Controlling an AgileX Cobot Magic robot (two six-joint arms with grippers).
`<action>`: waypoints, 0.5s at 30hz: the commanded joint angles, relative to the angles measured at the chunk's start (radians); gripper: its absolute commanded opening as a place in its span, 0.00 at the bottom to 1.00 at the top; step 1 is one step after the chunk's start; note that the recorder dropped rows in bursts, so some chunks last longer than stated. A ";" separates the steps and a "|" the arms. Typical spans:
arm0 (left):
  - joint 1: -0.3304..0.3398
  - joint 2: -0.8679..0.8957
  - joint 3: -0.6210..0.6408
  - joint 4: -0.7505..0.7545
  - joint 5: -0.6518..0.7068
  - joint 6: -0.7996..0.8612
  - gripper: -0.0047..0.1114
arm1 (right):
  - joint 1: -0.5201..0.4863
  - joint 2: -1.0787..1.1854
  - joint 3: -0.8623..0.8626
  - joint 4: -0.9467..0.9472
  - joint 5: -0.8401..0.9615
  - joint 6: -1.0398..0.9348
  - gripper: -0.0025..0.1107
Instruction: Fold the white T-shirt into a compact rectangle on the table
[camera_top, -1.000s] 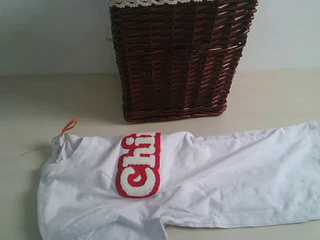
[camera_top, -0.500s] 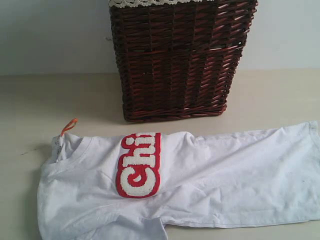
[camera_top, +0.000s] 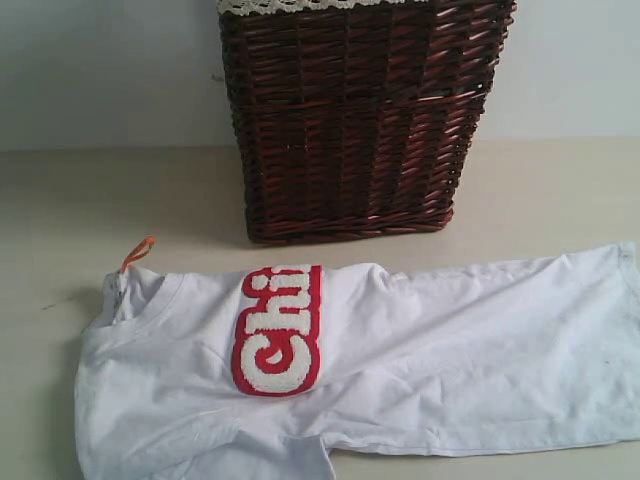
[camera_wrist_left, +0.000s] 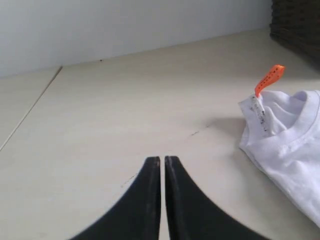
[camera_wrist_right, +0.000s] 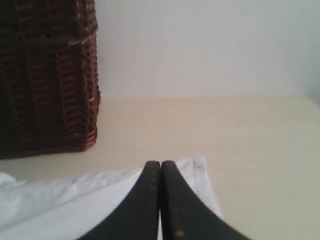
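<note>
At the left gripper (camera_wrist_left: 162, 161): black jaws pressed together, only a hairline slit between them, nothing held. Beneath and ahead of the tips, bare table (camera_wrist_left: 115, 115), pale beige and matte, open all the way out to the pale wall (camera_wrist_left: 100, 25), with one thin seam line (camera_wrist_left: 30, 111) slanting across. Ahead and off toward the basket side, well apart from the tips, the bunched collar of the white T-shirt (camera_wrist_left: 290, 145): ribbed neckband, orange collar tag (camera_wrist_left: 269, 79) sticking up stiffly.

Spread lengthwise over the near table, collar toward the left jaws, hem toward the right ones: soft wrinkled cotton, fuzzy white lettering (camera_top: 280, 330) outlined in red, turned sideways. Cut off by the near and right edges of the exterior view.

Behind the shirt's middle, near it but apart, a dark brown wicker basket (camera_top: 350, 120): tall, boxy, glossy weave, white lace trim (camera_top: 300, 5) at the rim.

At the right gripper (camera_wrist_right: 160, 164): jaws closed tip to tip right over the shirt's stitched hem corner; no cloth is pinched. Open table ahead and to one side; basket ahead on the other side, well apart.
</note>
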 joint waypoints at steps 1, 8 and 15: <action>0.001 -0.006 0.003 -0.007 -0.003 -0.001 0.09 | 0.001 -0.210 0.005 -0.064 -0.010 -0.010 0.02; 0.001 -0.010 0.003 -0.006 -0.001 -0.001 0.09 | 0.000 -0.210 0.005 -0.066 0.046 0.029 0.02; 0.001 -0.010 0.003 -0.006 -0.002 -0.001 0.09 | 0.000 -0.210 0.005 -0.066 0.027 0.253 0.02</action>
